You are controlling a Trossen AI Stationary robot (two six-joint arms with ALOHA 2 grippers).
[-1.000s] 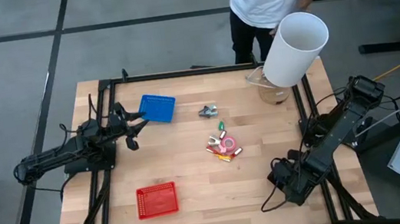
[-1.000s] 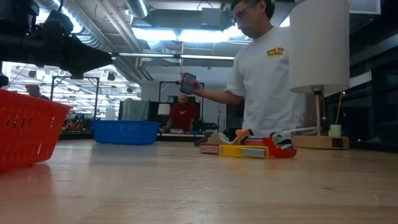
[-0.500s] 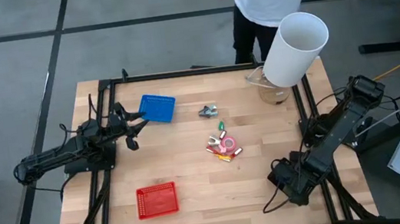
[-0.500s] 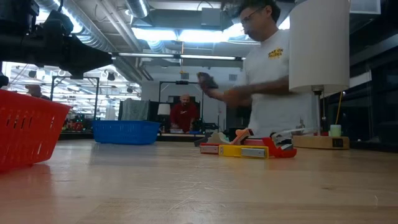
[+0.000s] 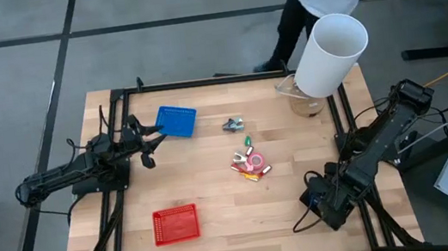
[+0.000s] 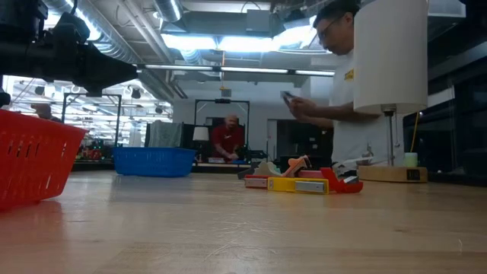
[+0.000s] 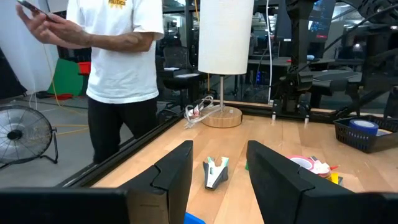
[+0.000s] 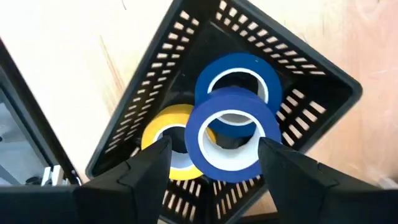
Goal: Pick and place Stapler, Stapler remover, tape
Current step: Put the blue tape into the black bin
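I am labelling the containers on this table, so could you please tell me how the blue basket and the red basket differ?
The blue plastic mesh basket lies at the table's far side, next to the left tool; the red plastic mesh basket lies at the near side, away from both arms. In the low view the red one looms close, the blue one sits farther back. Both are rectangular, perforated and look empty from above.

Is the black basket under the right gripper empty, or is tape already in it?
Not empty. The black basket holds two blue tape rolls and a yellow roll, seen between the open right gripper fingers.
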